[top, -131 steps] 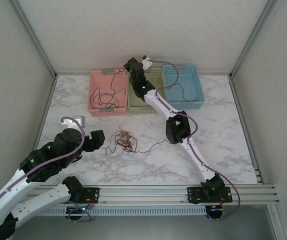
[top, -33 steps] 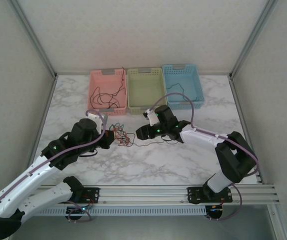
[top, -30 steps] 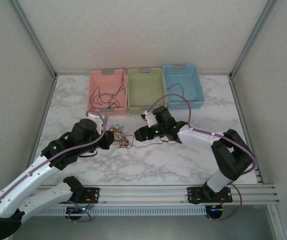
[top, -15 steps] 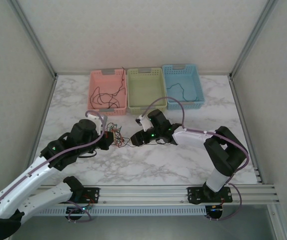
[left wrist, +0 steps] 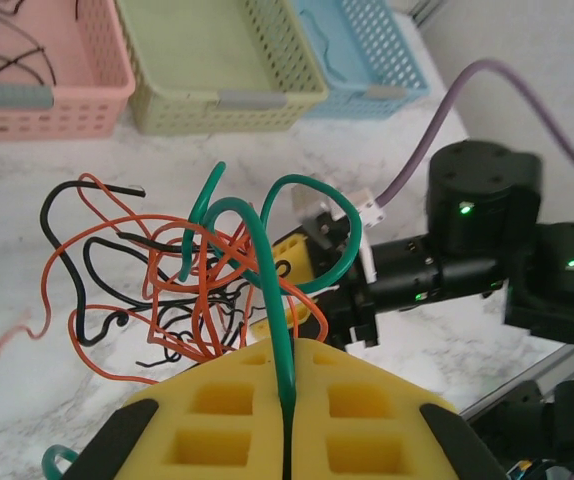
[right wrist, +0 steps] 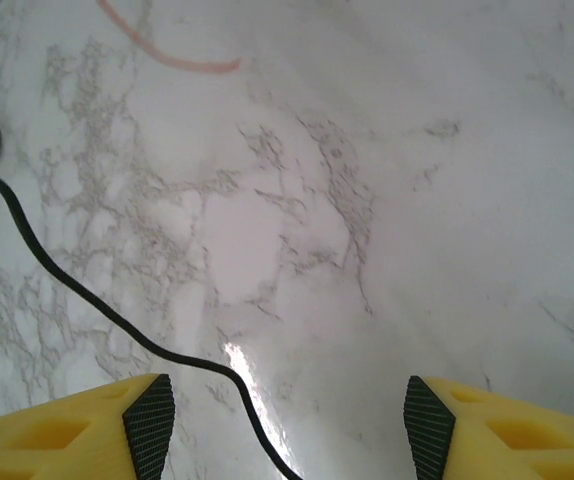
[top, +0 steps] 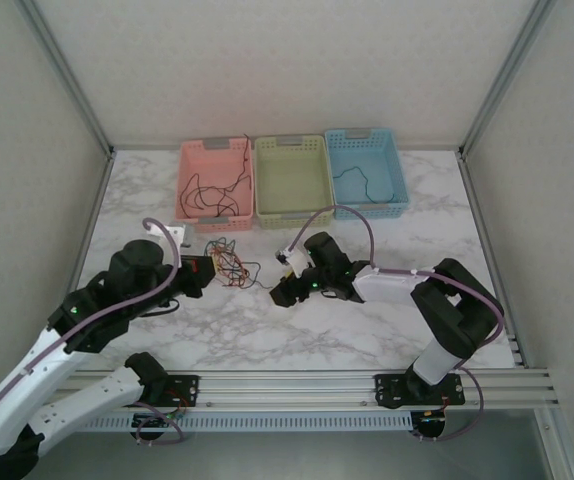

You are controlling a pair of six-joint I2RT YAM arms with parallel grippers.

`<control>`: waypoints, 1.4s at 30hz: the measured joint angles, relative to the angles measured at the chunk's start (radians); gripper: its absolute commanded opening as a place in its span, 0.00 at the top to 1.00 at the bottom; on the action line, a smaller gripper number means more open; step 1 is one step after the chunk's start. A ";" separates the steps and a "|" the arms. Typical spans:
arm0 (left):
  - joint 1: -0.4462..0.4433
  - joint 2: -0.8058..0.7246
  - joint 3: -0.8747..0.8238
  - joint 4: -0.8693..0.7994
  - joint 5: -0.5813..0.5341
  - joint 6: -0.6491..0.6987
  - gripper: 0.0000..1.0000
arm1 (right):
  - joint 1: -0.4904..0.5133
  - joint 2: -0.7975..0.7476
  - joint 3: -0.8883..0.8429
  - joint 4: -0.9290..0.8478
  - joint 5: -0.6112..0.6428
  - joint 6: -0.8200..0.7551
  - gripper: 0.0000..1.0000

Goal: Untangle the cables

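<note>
The cables are a tangle of orange, black and green wires hanging at the table's middle left. In the left wrist view my left gripper is shut on a green cable, and the orange and black loops dangle beyond it above the marble. My right gripper sits low just right of the tangle. Its jaws stand open over the tabletop. A single black cable runs along the marble and passes between its fingers, untouched.
Three baskets line the back: pink with black cables inside, green, and blue with one black cable. An orange wire end lies on the marble ahead of the right gripper. Metal frame posts border the table.
My left arm has moved only a little and now holds the tangle up. The right gripper moved a long way toward the near edge and its jaws widened.
</note>
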 measured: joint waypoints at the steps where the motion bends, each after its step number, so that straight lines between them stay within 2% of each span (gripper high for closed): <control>1: 0.000 -0.002 0.006 0.000 0.000 0.000 1.00 | 0.000 0.000 -0.003 0.017 -0.008 -0.003 0.34; 6: 0.000 -0.001 0.015 -0.007 0.000 0.000 1.00 | 0.000 0.000 -0.004 0.066 -0.021 -0.017 0.37; 11: 0.000 0.005 0.015 -0.013 0.000 0.000 1.00 | 0.000 0.011 -0.002 0.081 -0.056 -0.030 0.61; 15: 0.000 0.005 0.015 -0.025 0.000 0.000 1.00 | 0.000 0.016 -0.002 0.077 -0.083 -0.034 0.70; 16: 0.000 0.005 0.015 -0.026 0.000 0.000 1.00 | 0.000 0.016 -0.002 0.077 -0.092 -0.035 0.69; 19: 0.000 0.005 0.015 -0.026 -0.004 0.000 1.00 | 0.000 0.016 -0.002 0.076 -0.097 -0.039 0.50; 22: 0.000 0.005 0.015 -0.026 -0.004 0.000 1.00 | 0.000 0.016 -0.002 0.080 -0.094 -0.044 0.43; 33: 0.000 0.006 0.022 -0.031 -0.003 0.000 1.00 | 0.000 0.062 0.009 0.076 -0.085 -0.044 0.42; 35: 0.000 0.006 0.025 -0.031 0.000 0.000 1.00 | 0.000 0.074 0.011 0.075 -0.086 -0.044 0.48; 39: 0.000 0.008 0.025 -0.031 0.001 0.000 1.00 | 0.000 0.086 0.022 0.065 -0.088 -0.047 0.65; 42: 0.000 0.008 0.025 -0.031 0.001 0.000 1.00 | 0.001 0.085 0.027 0.061 -0.087 -0.050 0.87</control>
